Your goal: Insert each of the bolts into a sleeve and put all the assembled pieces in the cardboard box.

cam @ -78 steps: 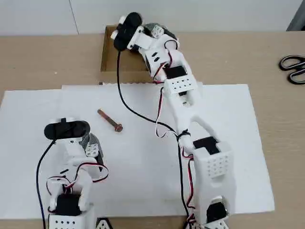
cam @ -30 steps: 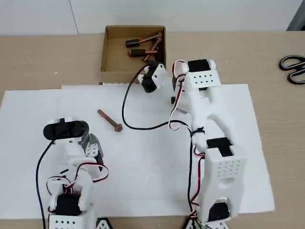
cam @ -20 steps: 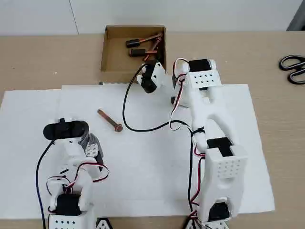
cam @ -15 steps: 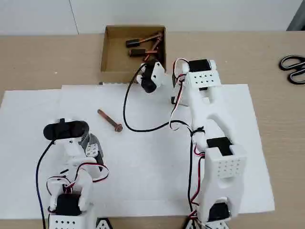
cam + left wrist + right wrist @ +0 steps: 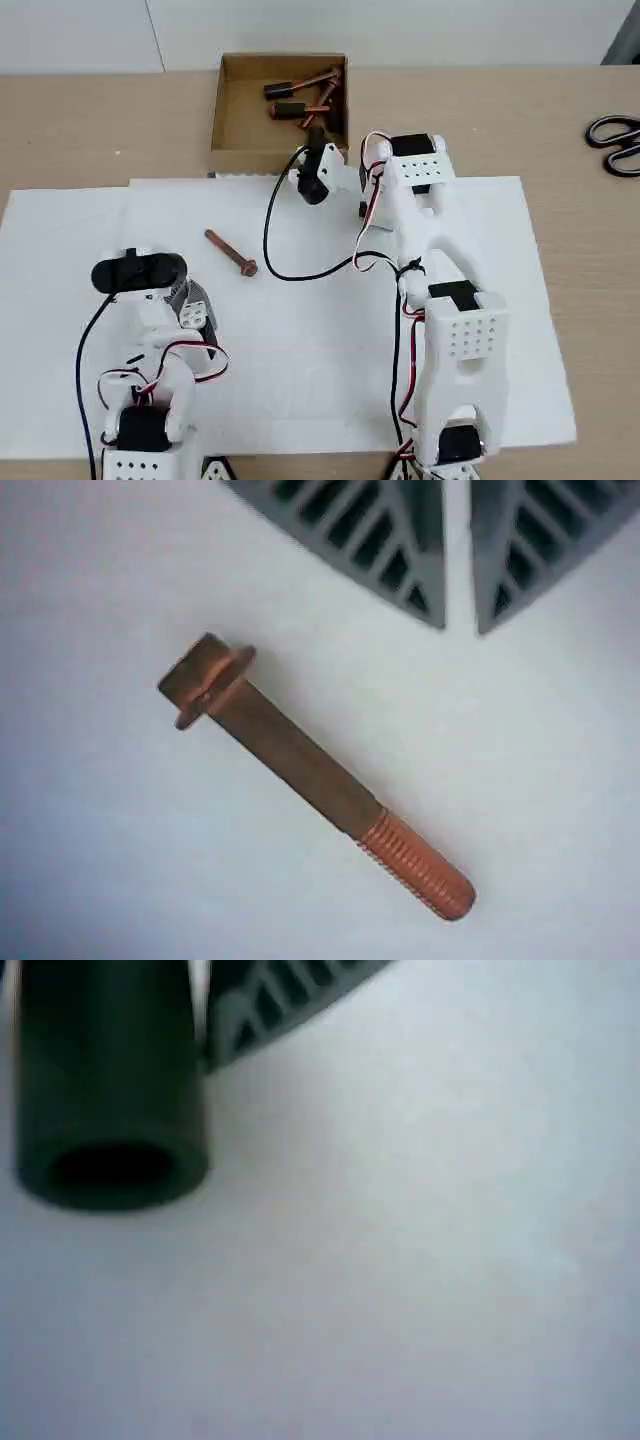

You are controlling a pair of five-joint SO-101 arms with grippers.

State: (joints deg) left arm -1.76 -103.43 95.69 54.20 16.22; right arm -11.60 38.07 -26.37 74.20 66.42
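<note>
A copper bolt [image 5: 231,252] [image 5: 310,785] lies flat on the white paper [image 5: 300,360]. My left gripper [image 5: 190,300] [image 5: 459,625] hovers just short of the bolt, its fingers nearly together and holding nothing. A black sleeve [image 5: 105,1090] [image 5: 362,209] sits on the paper under my right arm. My right gripper [image 5: 110,1020] is down at the sleeve. One grey finger [image 5: 270,1005] stands beside it, with a thin strip of paper between them. The cardboard box [image 5: 215,110] at the back holds several assembled pieces [image 5: 300,95].
Scissors [image 5: 615,140] lie at the table's far right edge. A black cable [image 5: 275,240] from the right wrist loops over the paper between the bolt and the right arm. The paper's middle and right side give free room.
My right arm has pulled back from over the box and come down onto the paper by the sleeve, shifting slightly in the last second. The left arm and the bolt have not moved.
</note>
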